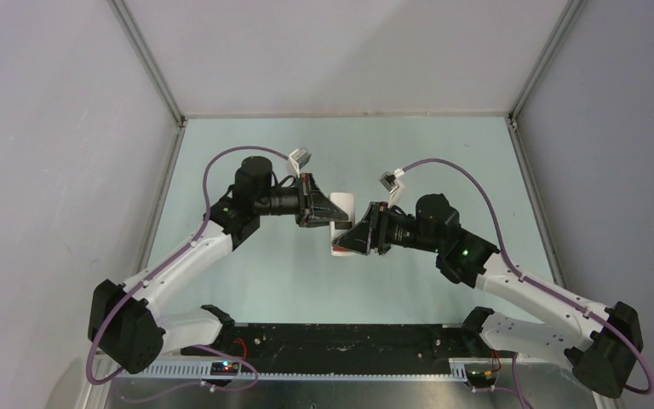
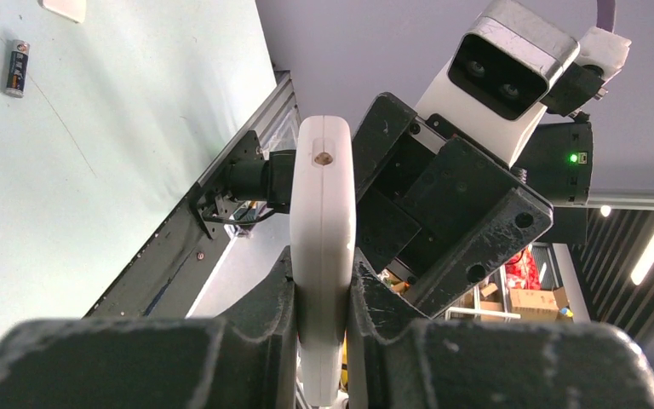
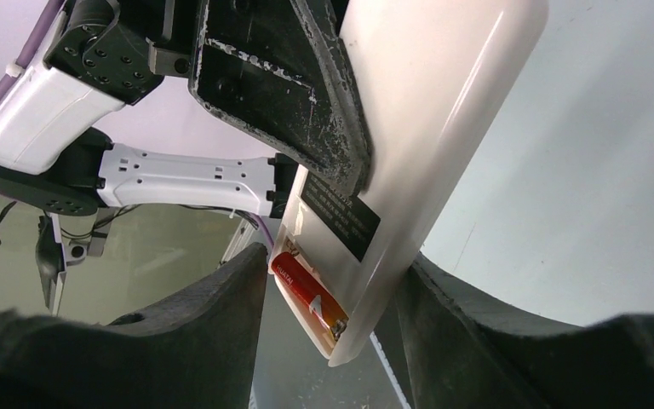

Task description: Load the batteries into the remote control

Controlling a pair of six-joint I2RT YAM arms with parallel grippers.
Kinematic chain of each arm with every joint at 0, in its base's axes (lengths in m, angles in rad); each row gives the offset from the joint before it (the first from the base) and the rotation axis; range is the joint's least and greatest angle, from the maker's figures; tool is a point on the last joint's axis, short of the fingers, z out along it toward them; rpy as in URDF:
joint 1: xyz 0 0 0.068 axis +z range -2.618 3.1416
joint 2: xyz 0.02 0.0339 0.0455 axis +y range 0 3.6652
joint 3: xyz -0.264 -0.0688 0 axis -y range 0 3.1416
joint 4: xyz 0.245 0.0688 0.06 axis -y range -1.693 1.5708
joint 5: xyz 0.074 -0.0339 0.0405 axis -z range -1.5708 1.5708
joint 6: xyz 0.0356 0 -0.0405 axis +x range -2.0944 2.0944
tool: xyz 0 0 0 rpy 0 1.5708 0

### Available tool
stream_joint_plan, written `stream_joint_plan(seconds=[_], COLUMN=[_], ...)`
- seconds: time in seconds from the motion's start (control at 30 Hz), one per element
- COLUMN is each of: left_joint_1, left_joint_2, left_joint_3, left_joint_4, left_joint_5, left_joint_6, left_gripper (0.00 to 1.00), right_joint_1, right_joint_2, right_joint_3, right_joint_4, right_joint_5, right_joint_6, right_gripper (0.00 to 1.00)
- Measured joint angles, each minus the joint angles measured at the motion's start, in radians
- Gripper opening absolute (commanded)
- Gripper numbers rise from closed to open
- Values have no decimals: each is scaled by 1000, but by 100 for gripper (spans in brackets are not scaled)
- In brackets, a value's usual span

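1. Right wrist view: the right gripper (image 3: 336,264) stands with its jaws apart on either side of the lower end of the remote control (image 3: 426,128); a gap shows on the compartment side, and it holds nothing
2. The left gripper (image 2: 324,285) is clamped on the remote control's two flat faces and holds it on edge in the air above the table (image 2: 136,128), mid-frame in the top view
3. The orange-red battery (image 3: 311,298) lies in the open compartment, lower centre of the right wrist frame, and looks seated; whether the slot beside it is free I cannot tell
4. The dark battery (image 2: 15,68) lies on the table at the upper left of the left wrist frame, well apart from the remote control and near the white cover piece (image 2: 64,7)
5. The step in hand is probably closing the right jaws on the remote control's lower end: hold the left clamp firm, and avoid tipping the compartment downward
6. The remote control is glossy white with rounded edges and a black label (image 3: 341,217) above the compartment
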State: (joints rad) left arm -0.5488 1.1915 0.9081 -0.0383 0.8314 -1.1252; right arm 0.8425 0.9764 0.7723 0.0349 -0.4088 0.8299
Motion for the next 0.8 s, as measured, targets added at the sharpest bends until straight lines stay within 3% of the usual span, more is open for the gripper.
stream_joint_plan(seconds=[0.33,0.63,0.8], left_joint_1=[0,0,1], left_joint_2=[0,6,10], left_joint_3=[0,4,10], left_joint_4=[0,4,5], left_joint_5=[3,15,19], left_joint_6=[1,4,9], left_gripper=[0,0,0], right_joint_1=[0,5,5], right_joint_2=[-1,-6,-6], right_joint_3=[-4,-6,-6], right_joint_4=[-4,-21,-19], right_joint_5=[8,26,29], right_joint_6=[-21,-42,-45], right_gripper=[53,38,37])
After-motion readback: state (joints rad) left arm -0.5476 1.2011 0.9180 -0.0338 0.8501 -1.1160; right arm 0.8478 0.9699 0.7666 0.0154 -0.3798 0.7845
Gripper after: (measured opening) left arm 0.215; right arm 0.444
